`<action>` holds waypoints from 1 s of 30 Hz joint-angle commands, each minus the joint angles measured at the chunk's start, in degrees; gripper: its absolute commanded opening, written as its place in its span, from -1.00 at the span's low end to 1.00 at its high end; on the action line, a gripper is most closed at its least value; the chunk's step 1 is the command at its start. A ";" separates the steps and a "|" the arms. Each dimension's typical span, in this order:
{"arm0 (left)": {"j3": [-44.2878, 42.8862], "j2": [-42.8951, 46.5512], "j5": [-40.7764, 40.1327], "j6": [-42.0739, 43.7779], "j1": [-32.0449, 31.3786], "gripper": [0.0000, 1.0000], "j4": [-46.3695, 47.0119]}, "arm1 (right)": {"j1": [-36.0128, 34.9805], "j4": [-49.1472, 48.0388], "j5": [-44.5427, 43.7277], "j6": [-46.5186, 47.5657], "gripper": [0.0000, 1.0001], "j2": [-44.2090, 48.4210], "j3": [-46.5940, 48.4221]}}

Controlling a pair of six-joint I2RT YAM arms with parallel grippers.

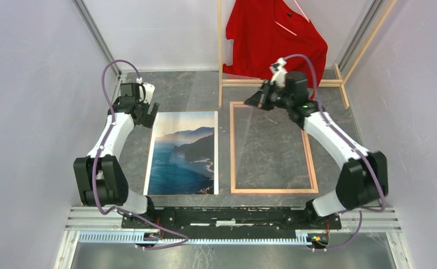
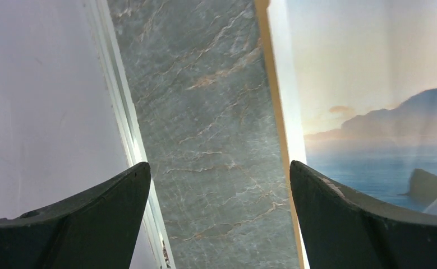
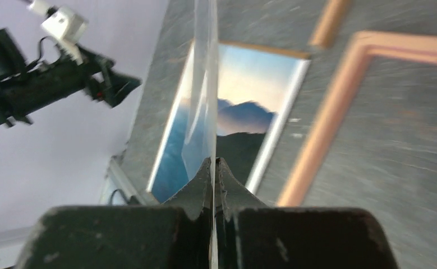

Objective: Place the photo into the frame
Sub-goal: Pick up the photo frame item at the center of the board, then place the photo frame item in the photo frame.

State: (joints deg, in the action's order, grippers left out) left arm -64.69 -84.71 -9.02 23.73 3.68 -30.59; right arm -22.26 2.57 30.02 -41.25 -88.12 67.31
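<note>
The photo (image 1: 185, 154), a blue seascape with dark cliffs, lies face up on the grey marbled table, left of centre. A thin brown edge (image 2: 272, 84) shows along its left side. The frame (image 1: 272, 190) lies flat to its right, light wood side up, with bare table inside it. My left gripper (image 1: 148, 115) is open at the photo's far left corner; its fingers (image 2: 345, 213) straddle bare table beside the photo (image 2: 373, 112). My right gripper (image 1: 259, 101) is over the frame's far left corner, shut (image 3: 213, 162) on a thin clear sheet (image 3: 205, 84) seen edge-on.
A wooden clothes rack with a red shirt (image 1: 277, 33) stands at the back right; its base bars (image 1: 283, 83) lie just behind the frame. Pale walls close in on both sides. The left arm (image 3: 53, 84) shows in the right wrist view.
</note>
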 commanded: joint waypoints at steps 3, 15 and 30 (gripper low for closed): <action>-1.50 2.01 -1.09 2.48 -10.07 1.00 -5.30 | 13.68 24.16 -3.21 20.54 -1.00 7.15 -1.86; -0.63 -1.32 -10.28 4.17 -26.18 1.00 -4.61 | 19.03 26.91 -16.89 27.28 0.01 0.81 -6.17; 1.27 -1.93 -9.68 4.79 -26.88 1.00 -2.46 | 20.63 22.64 -15.71 18.90 0.96 15.58 -25.98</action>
State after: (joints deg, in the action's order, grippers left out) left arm -63.94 -86.85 -18.06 26.70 -23.18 -35.11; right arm -1.72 27.77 9.69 -18.87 -77.45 47.24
